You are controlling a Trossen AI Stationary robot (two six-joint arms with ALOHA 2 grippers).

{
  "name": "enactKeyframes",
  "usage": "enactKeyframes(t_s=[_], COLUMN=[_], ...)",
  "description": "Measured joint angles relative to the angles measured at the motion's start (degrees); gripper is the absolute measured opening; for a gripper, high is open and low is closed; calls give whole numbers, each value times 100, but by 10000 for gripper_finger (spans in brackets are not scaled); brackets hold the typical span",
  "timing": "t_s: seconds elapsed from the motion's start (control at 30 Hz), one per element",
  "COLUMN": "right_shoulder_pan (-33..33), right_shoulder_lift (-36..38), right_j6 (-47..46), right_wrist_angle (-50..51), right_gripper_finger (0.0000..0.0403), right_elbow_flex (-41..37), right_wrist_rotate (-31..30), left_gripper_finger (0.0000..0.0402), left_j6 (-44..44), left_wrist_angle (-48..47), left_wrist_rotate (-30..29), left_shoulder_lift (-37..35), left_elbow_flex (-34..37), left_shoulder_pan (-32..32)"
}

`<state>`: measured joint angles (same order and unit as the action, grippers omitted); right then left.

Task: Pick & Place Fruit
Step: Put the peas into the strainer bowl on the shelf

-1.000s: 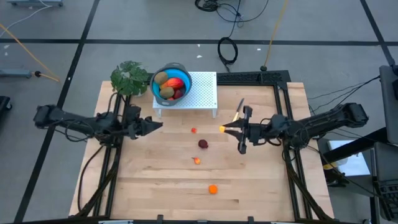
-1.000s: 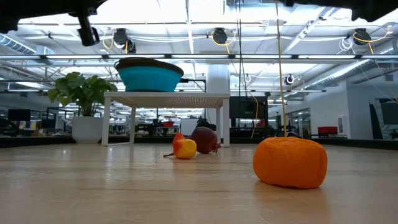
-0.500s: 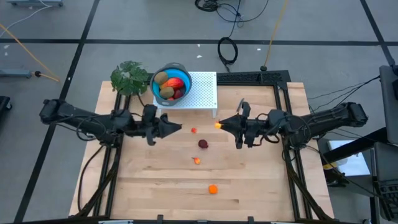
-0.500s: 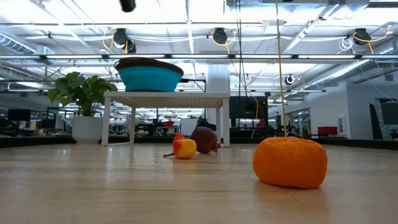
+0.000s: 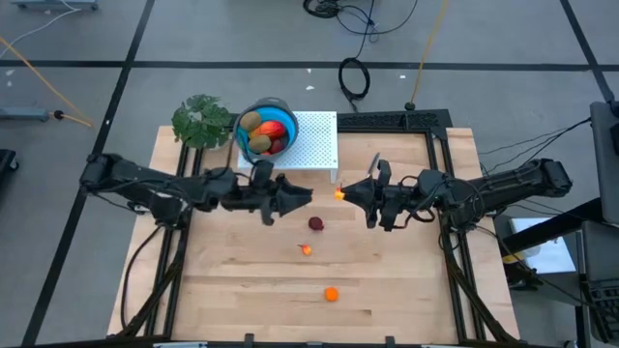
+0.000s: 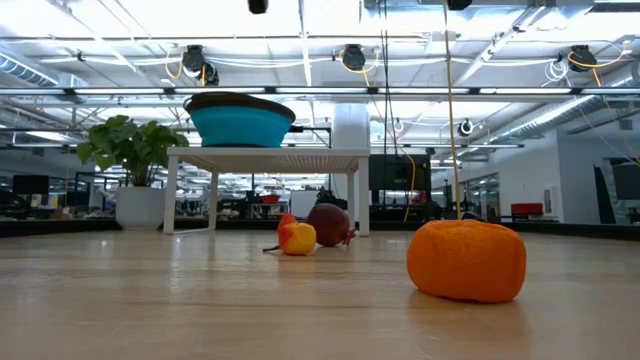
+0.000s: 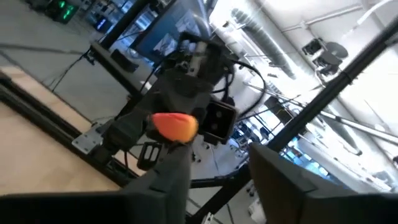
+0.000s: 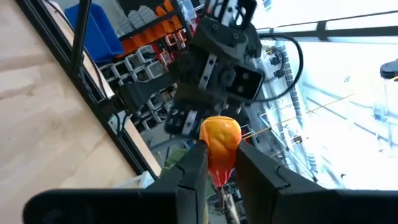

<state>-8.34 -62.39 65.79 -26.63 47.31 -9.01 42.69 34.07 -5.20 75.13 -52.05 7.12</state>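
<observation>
My right gripper (image 5: 344, 193) hovers above the table's middle, shut on a small orange-red fruit (image 8: 219, 144). My left gripper (image 5: 309, 195) faces it from the left, a short gap away, open and with nothing between its fingers (image 7: 171, 177). The same fruit (image 7: 175, 126) shows ahead of it in the left wrist view. On the table lie a dark red ball (image 5: 316, 223), a tiny orange-red bit (image 5: 306, 249) and an orange ball (image 5: 331, 294). A blue bowl (image 5: 244, 135) holding several fruits stands on a white rack (image 5: 314, 145). My right gripper pinches the small orange-red fruit between its two fingers (image 8: 194, 171), and the fruit's orange end (image 8: 221, 132) sticks out past the fingertips. The fingers lie about level and point toward the table's left. The fruit is lifted clear of the table.
A green leafy plant (image 5: 201, 120) stands at the far left beside the bowl. A slim knife (image 5: 372, 166) lies right of the rack. In the low view the orange ball (image 6: 466, 260) is nearest, and the dark red ball (image 6: 328, 223) lies farther back.
My left gripper has travelled toward the table's right and upward, closing on my right gripper, and its fingers have parted. My right gripper has risen slightly and rolled about its own axis, still holding the fruit.
</observation>
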Motion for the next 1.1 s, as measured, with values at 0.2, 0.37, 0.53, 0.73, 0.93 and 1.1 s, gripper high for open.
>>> enactKeyframes(t_s=[0.2, 0.37, 0.53, 0.73, 0.93, 1.1], right_shoulder_pan=[0, 0, 0, 0, 15, 46], right_shoulder_lift=[0, 0, 0, 0, -255, -651], right_j6=[343, 436, 549, 545, 543, 543], right_wrist_angle=[-2, 12, 253, 521, 475, 213], right_gripper_finger=[61, 61, 61, 61, 61, 61], right_elbow_flex=[0, 0, 0, 0, 0, -2], right_wrist_rotate=[1, 1, 1, -14, -17, -72], left_gripper_finger=[240, 277, 291, 287, 275, 264], left_j6=[685, 1220, 1708, 1904, 1913, 1910], left_wrist_angle=[2, -5, -10, 4, 6, -99], left_wrist_rotate=[396, 789, 992, 1022, 1022, 1017], left_shoulder_lift=[527, 934, 1202, 1264, 1264, 1264], left_elbow_flex=[-323, -540, -658, -677, -677, -677], left_shoulder_pan=[-247, -445, -624, -720, -716, -720])
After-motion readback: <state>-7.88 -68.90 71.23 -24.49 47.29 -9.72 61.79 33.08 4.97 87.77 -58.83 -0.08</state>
